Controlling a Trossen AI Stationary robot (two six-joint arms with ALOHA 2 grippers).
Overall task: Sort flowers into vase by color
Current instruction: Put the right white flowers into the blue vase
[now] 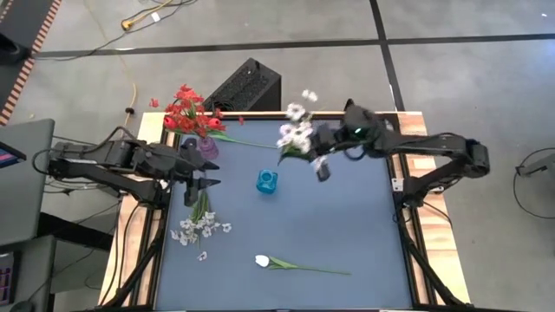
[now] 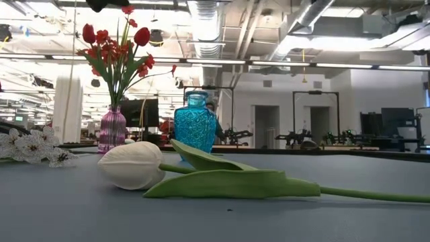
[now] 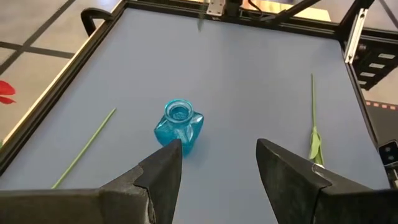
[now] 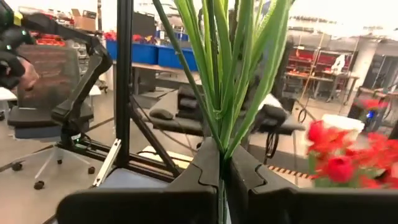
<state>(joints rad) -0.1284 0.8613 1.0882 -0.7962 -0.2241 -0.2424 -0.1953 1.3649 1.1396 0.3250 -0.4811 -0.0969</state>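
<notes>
Above the blue tabletop's (image 1: 347,225) far side, right pincer (image 1: 319,165) clamps white blossom spray (image 1: 297,132); left pincer (image 1: 206,173) gapes empty near blue glass vase (image 1: 267,181).

Lying open ahead of the left end effector (image 1: 211,172): mostly bare worktop (image 1: 347,225), with the blue vase (image 1: 267,181) standing just in front of its spread fingers. Crowding it from behind: the purple vase (image 1: 208,146) of red flowers (image 1: 186,113). Lying close beside it: a white blossom spray (image 1: 199,227). Hanging above the blue vase's far side: the right end effector (image 1: 319,165), clamping a white spray (image 1: 297,130). Resting well apart, near the front edge: a white tulip (image 1: 263,260).
</notes>
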